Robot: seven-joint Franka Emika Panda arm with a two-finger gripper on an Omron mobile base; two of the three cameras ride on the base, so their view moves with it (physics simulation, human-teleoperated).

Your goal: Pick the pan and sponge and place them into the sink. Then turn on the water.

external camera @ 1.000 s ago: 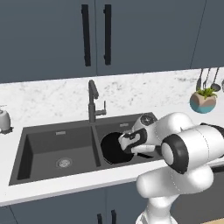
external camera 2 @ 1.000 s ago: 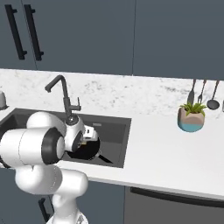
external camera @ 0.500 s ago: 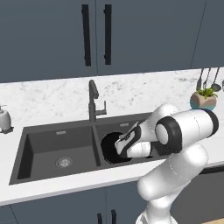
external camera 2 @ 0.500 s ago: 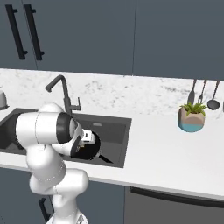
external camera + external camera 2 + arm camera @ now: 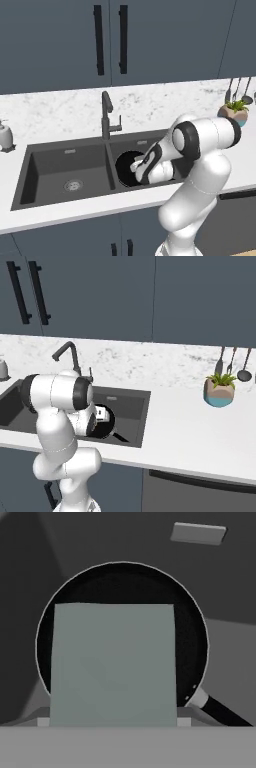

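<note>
The soap bottle [image 5: 5, 136] stands on the counter [image 5: 50, 117] at the far left, well apart from the work. Next comes the sink [image 5: 30, 172]: its left basin is bare but for the drain [image 5: 73, 185], and the tap [image 5: 106, 114] at the divider runs no water, its lever untouched as far as I can tell.

The pan [image 5: 126, 165] already lies flat in the right basin, so that part looks done. In the hand view the pan [image 5: 195, 627] has its handle [image 5: 220, 711] running toward the lower right; from the right base view the handle [image 5: 120, 437] points toward the front right corner of the basin.

The gripper [image 5: 139, 169] hangs just over the pan, carrying the sponge [image 5: 112, 664] square-on, its grey face toward the camera and its long axis roughly across the hand. The jaws stand wide, seemingly clamped on the sponge's sides, though the tips themselves are hidden behind it.

By my reckoning, what is left is to let the sponge go into the basin, then reach the lever and start the water.
</note>
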